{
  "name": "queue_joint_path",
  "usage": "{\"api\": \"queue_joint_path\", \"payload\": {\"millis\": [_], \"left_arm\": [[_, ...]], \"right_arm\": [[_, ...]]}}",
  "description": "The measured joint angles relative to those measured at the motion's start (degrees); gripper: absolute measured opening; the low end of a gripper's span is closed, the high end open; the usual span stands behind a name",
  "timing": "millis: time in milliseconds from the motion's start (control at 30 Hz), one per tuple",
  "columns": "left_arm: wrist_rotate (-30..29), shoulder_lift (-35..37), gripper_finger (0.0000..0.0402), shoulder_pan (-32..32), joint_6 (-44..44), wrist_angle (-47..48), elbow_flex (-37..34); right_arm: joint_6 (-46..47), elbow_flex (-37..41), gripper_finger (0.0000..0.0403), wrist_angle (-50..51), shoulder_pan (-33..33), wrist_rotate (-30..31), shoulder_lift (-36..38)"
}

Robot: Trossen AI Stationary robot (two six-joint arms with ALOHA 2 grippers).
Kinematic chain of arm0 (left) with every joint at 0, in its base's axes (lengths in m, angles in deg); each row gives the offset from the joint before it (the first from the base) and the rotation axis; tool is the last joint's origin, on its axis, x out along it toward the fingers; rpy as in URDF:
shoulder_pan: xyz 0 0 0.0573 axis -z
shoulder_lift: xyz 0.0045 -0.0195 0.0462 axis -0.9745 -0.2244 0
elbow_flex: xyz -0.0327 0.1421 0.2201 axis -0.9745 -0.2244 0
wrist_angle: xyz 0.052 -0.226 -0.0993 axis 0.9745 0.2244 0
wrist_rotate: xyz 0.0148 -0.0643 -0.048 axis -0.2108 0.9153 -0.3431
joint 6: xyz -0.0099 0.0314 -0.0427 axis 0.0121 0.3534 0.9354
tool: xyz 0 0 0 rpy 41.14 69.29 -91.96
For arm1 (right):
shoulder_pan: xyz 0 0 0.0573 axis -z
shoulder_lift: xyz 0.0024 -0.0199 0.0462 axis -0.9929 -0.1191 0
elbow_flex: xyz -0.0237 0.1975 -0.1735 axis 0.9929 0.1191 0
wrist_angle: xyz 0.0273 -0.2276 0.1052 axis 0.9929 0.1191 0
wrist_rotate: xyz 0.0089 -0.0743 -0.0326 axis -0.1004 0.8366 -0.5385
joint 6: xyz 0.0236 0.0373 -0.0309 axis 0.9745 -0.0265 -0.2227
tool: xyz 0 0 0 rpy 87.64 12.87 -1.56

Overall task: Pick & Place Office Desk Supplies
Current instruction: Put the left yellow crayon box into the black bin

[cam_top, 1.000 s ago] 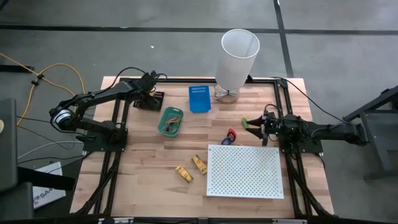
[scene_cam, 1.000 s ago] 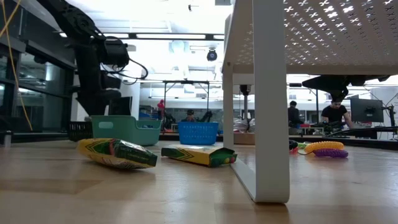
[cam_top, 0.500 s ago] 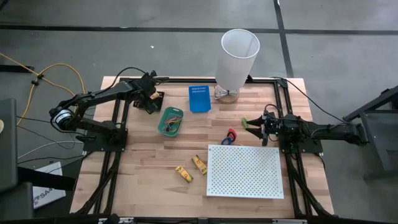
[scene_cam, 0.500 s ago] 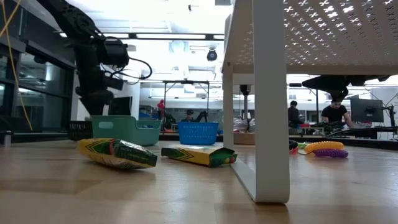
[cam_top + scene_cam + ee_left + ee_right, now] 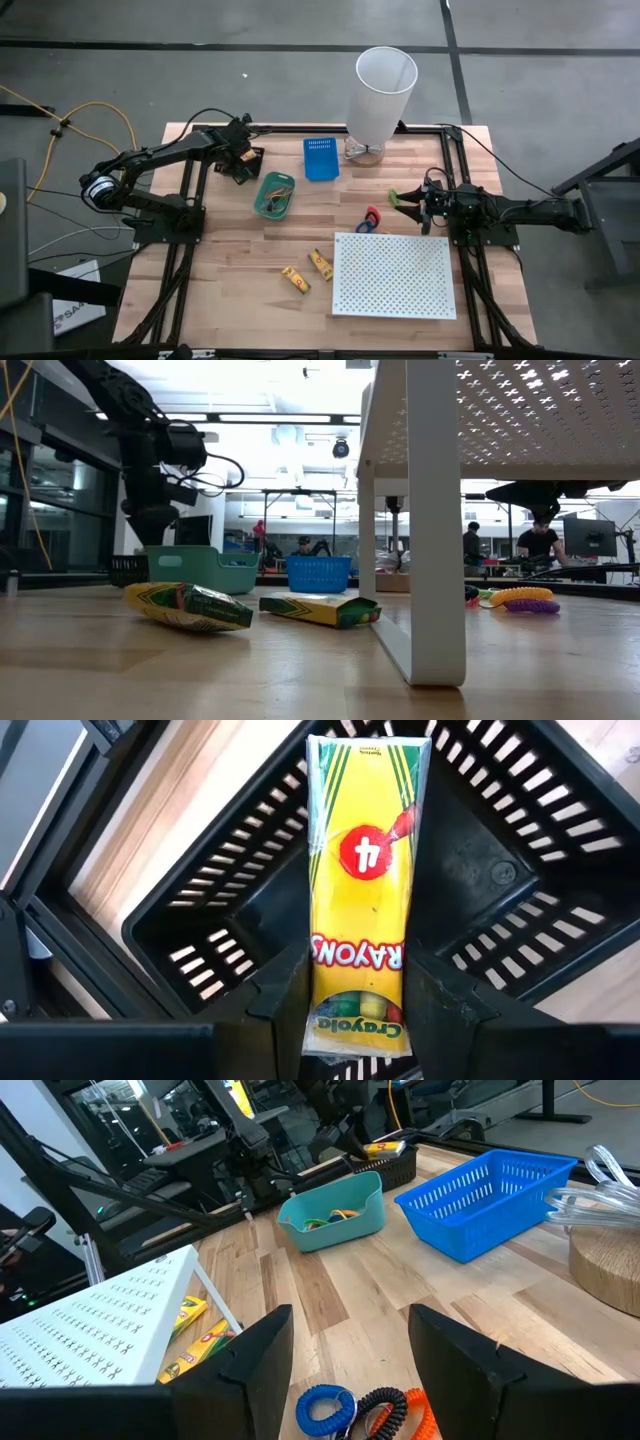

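Since a second ago the left gripper (image 5: 243, 160) has shifted slightly toward the green bin (image 5: 273, 195), and the black basket (image 5: 245, 160) that showed fully beneath it is now mostly covered by it; nothing else on the table has moved. Its jaws are clenched on a yellow crayon pack (image 5: 362, 880) marked with a red 4, which stands lengthwise between the 2 dark fingers (image 5: 275, 995), its lower end sunk between them and the rest reaching out over the slotted floor of the black basket. In the right wrist view the same pack shows as a yellow strip at the basket's rim, under the left arm.

2 more crayon packs (image 5: 308, 272) lie flat on the wood just beside the near-left corner of the white perforated board (image 5: 394, 275), close together but apart. Coloured rubber-band loops (image 5: 330, 1217) sit in the green bin. A blue basket (image 5: 320, 157) stands between the green bin and the white tapered bin (image 5: 382, 88).

The right gripper (image 5: 408, 200) hangs raised near the table's right side, jaws spread wide and holding nothing. Just ahead of its fingers lie red and blue coiled loops (image 5: 371, 218), near the board's far-left corner, not touching the jaws.
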State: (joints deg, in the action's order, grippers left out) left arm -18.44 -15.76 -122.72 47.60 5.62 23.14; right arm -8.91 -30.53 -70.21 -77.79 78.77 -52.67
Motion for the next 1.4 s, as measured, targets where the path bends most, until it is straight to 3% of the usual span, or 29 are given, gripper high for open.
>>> {"api": "queue_joint_path", "payload": {"millis": [567, 900, 1400], "left_arm": [[2.80, 0.00, 0.0136, 0.11, -0.63, 0.25, 0.02], [3.24, 0.00, 0.0183, -0.33, -0.56, 0.37, 0.02], [2.12, 1.28, 0.0187, -0.33, -0.61, 0.29, 0.06]], "right_arm": [[0.00, 0.02, 0.0188, -0.01, 0.00, 0.00, 0.02], [0.00, 0.01, 0.0188, -0.01, 0.00, -0.01, 0.00], [0.00, 0.01, 0.0188, 0.00, -0.02, -0.01, 0.01]]}}
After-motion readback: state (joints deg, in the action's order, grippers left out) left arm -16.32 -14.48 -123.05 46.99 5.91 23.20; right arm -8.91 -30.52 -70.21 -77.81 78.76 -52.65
